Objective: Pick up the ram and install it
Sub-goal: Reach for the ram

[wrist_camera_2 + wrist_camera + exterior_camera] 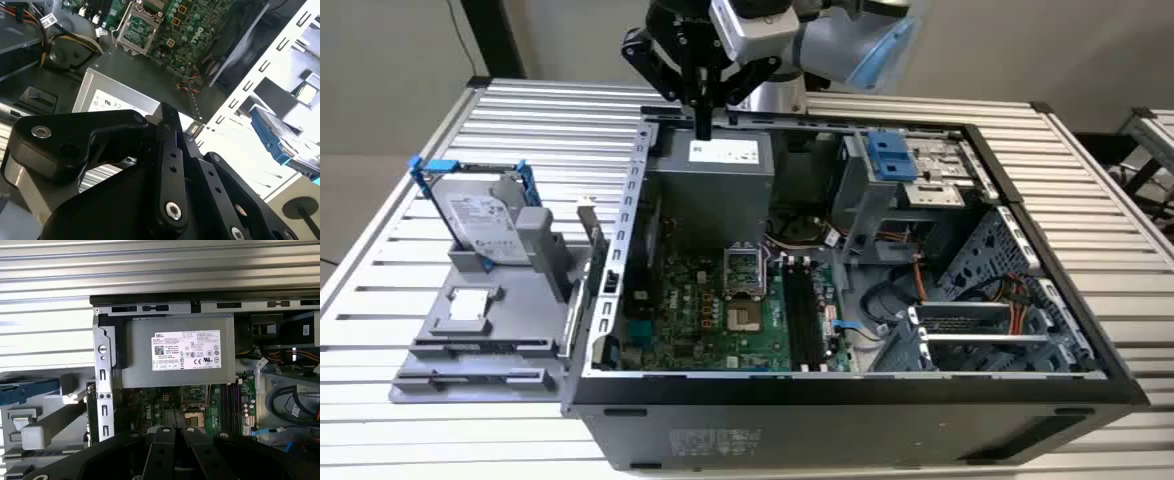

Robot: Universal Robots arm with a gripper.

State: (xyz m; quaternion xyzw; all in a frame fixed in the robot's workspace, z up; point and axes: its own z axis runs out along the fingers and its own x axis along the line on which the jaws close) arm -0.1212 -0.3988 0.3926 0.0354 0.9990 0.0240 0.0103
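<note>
- The black two-finger gripper (704,128) points straight down with its fingers pressed together; nothing shows between them.
- It hangs over the open black computer case (854,385), above the grey metal power supply box with a white label (714,175).
- Deeper in the case lies the green motherboard (720,310) with long black plastic slot rails (803,320).
- The ram (599,258), a thin dark board, seems to stand on edge in the grey plastic fixture (480,340), just outside the case wall on the exterior view's left, well apart from the gripper.
- A silver hard drive in a blue frame (487,220) stands upright in that fixture.
</note>
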